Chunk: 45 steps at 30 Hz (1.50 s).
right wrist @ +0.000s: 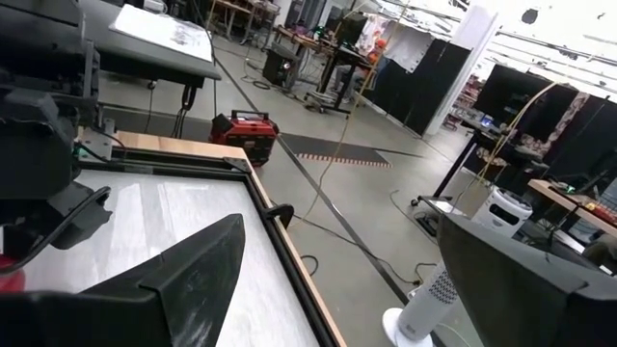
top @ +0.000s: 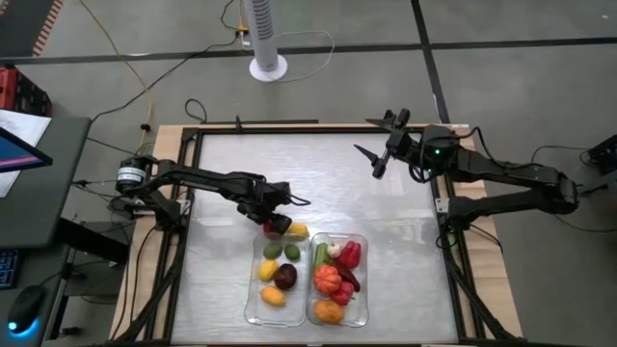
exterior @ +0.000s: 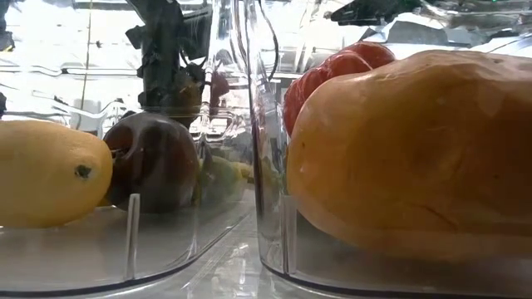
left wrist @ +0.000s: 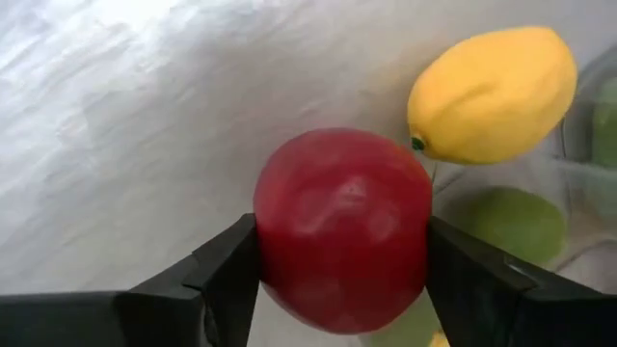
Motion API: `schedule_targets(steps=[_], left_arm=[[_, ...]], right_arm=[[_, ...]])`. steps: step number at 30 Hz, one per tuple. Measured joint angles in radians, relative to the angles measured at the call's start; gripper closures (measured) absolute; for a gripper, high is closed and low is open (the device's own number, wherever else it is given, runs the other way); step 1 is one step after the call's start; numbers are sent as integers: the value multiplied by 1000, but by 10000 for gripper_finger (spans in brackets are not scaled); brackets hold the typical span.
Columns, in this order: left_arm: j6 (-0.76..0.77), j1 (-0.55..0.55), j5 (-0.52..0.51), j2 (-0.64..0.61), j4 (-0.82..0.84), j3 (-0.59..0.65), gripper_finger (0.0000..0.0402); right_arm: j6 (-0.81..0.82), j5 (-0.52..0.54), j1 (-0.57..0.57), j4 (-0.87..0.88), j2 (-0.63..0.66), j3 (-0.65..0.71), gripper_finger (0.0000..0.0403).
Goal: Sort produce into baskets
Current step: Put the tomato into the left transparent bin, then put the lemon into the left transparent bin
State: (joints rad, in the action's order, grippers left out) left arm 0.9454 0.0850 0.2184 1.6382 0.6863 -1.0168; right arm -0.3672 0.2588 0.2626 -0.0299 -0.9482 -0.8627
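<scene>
The sorting job looks close to finished. Seen from above, the left gripper (top: 275,224) holds a red fruit (top: 273,226) at the far rim of the left basket (top: 253,306), its two fingers (left wrist: 224,270) pressed against the fruit's sides with no gap showing in the left wrist view. Just beside it lies a yellow lemon (top: 298,230), resting on the table against the basket's far edge and seemingly not yet inside.

The left basket already holds a green fruit (top: 273,251), a second green one (top: 291,253), a yellow piece (top: 268,270), a dark maroon fruit (top: 284,276) and an orange-yellow piece (top: 273,296). The right basket (top: 362,318), touching the left one along their long sides, carries a green vegetable (top: 320,254), a red pepper (top: 349,253), an orange-red tomato (top: 327,279) and an orange piece (top: 328,310) at its near end.

The right gripper (top: 379,159) waits well apart over the bare far side of the table (top: 318,173), fingers spread wide and holding nothing.

By this reckoning two pieces remain: the red fruit still to be released into a basket, and the lemon to be picked up. No other produce is visible loose on the table.
</scene>
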Motion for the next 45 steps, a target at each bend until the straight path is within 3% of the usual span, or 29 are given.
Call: schedule_targets(steps=[5, 11, 16, 19, 25, 31, 39, 45], left_arm=[[-73, 17, 12, -1, 27, -72, 167], [-238, 26, -72, -8, 171, -306, 167], [-437, -46, -59, -9, 202, -492, 167], [-482, -123, -64, -10, 209, -530, 167], [-417, -249, -100, -2, 316, -528, 154], [-248, -287, -121, -1, 338, -528, 116], [-187, -265, -137, -1, 382, -528, 85], [-126, -184, -278, -1, 420, -517, 84]], right_arm=[[0, 0, 0, 0, 0, 0, 33], [0, 0, 0, 12, 0, 0, 33], [2, 1, 14, 28, 0, 0, 33], [3, 1, 26, 27, 0, 0, 33], [11, 1, 49, 36, 0, 0, 33], [27, 1, 61, 41, 0, 0, 33], [29, 0, 59, 37, 0, 0, 33], [29, 0, 59, 37, 0, 0, 33]])
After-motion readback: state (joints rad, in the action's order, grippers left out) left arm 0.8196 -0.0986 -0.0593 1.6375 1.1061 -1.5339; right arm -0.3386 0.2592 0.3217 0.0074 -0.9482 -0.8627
